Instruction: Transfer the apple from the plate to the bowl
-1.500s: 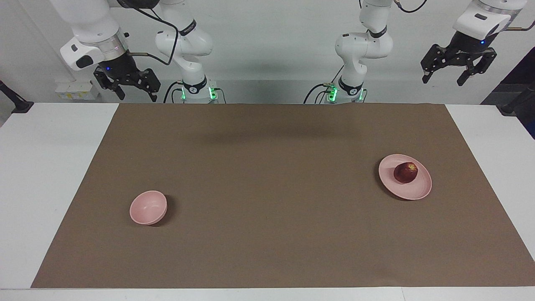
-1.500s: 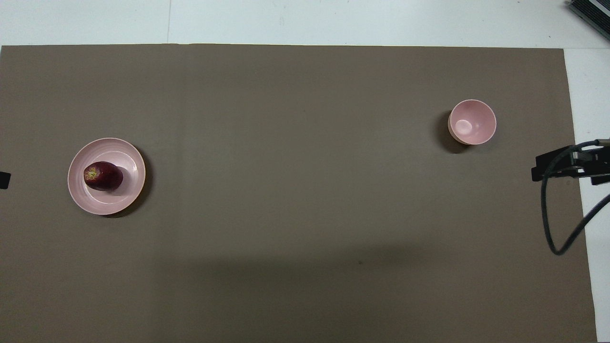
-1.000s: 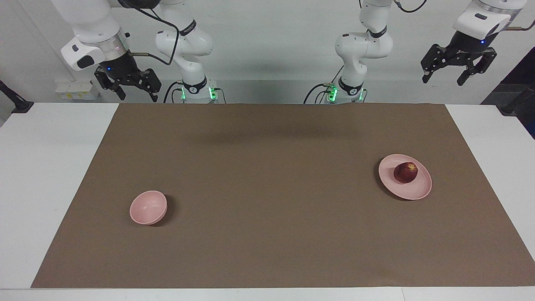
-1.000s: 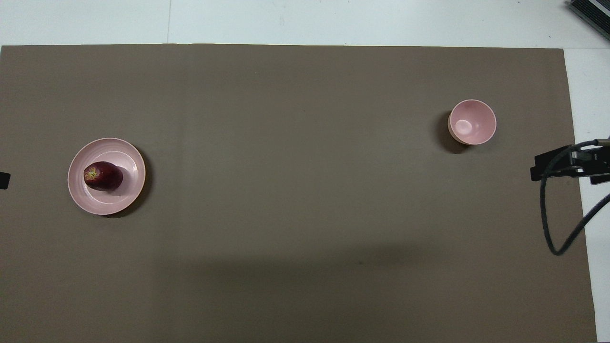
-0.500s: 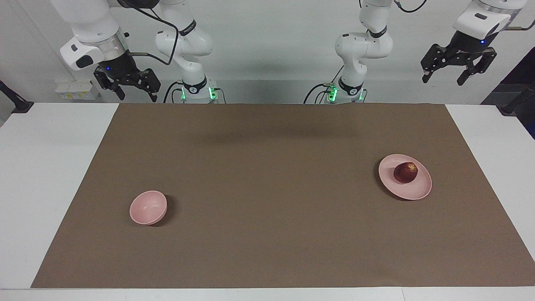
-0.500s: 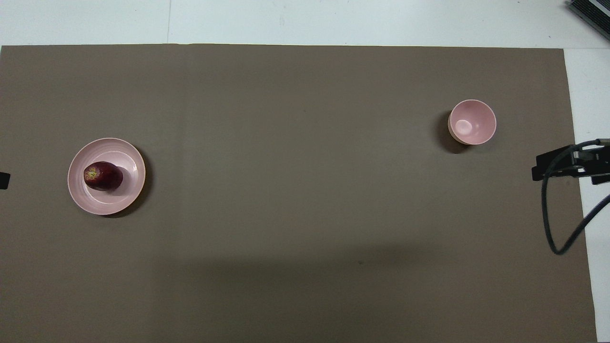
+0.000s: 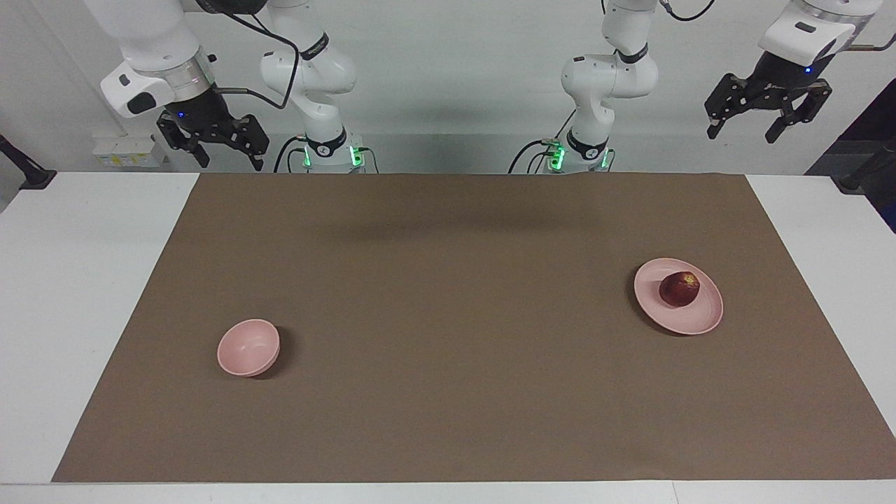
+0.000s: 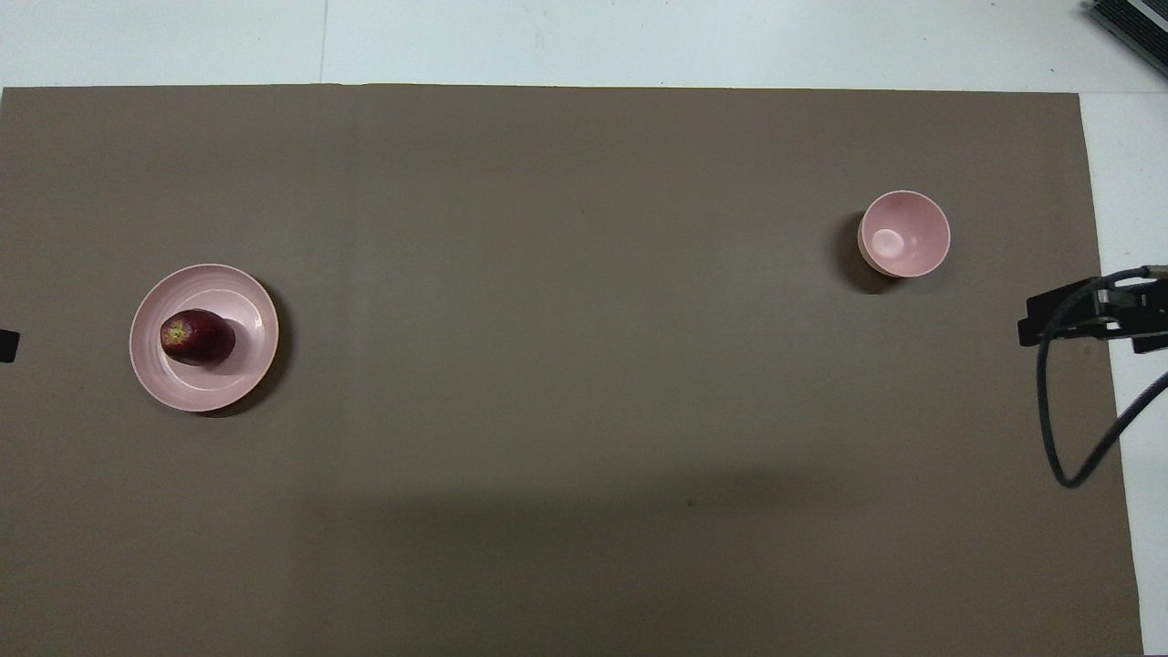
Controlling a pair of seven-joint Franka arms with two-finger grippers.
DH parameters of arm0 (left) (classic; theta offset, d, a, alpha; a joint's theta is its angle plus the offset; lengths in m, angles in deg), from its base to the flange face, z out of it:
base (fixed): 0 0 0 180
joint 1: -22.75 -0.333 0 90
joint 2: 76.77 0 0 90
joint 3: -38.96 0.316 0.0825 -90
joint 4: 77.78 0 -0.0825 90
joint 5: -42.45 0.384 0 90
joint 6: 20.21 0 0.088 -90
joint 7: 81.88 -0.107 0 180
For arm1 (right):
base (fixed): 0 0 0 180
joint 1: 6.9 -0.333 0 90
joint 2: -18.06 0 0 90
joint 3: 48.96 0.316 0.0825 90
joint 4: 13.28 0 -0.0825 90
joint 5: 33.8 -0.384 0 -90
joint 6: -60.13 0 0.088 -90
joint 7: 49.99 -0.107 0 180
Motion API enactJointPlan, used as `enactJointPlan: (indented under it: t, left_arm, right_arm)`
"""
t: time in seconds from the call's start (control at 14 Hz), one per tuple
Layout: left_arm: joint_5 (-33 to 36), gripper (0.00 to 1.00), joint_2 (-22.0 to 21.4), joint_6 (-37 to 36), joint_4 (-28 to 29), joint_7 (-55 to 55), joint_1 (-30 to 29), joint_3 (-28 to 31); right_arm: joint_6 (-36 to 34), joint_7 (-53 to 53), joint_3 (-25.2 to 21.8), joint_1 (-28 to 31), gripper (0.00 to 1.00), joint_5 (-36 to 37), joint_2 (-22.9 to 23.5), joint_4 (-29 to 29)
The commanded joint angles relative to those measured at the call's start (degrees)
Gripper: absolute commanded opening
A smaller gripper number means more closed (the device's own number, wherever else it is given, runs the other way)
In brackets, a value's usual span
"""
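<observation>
A: Since the apple (image 7: pixel 679 289) sits on the plate (image 7: pixel 703 322) toward the left arm's end of the tabletop (image 7: pixel 63 280), which arm should take it?

B: From the facing view, the left one, I'd say. The left gripper (image 7: pixel 767 124) hangs high by its own end, jaws apart and empty, well apart from the plate. The right gripper (image 7: pixel 213 145) hangs the same way at the right arm's end, jaws apart, nothing in them. That arm waits.

A: And the bowl (image 7: pixel 248 347)?

B: It stands on the brown mat (image 7: pixel 448 392) toward the right arm's end, farther from the robots than the plate, and well apart from it. That is a long carry; a handover may be needed, though I can't judge reach from here.

A: What does the overhead view add?

B: The apple (image 8: pixel 198 337) lies on its side, its yellow stem end turned toward the left arm's end, and it rests about in the middle of the plate (image 8: pixel 242 292). I'd come straight down over its middle and close across the narrower width, so it can't roll out. Keep the fingertips clear of the low rim.

A: The bowl (image 8: pixel 903 234) looks narrow.

B: It is, and deep, and empty. So I'd centre the apple over it and lower it inside before letting go; a drop from height could tip the bowl. Only a dark edge of each arm shows at the sides of this view.
</observation>
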Motion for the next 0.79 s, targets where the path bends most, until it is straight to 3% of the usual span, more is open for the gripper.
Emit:
enactJointPlan:
  t: [0.0,0.71]
  left_arm:
    - [0.1,1.0,-0.9,-0.6,0.7,0.6,0.0,0.1]
    - [0.1,1.0,-0.9,-0.6,0.7,0.6,0.0,0.1]
  right_arm:
    - [-0.6,1.1,0.1,0.6,1.0,-1.3,0.3,0.8]
    - [-0.2,-1.4,0.1,0.6,1.0,-1.6,-0.5,-0.6]
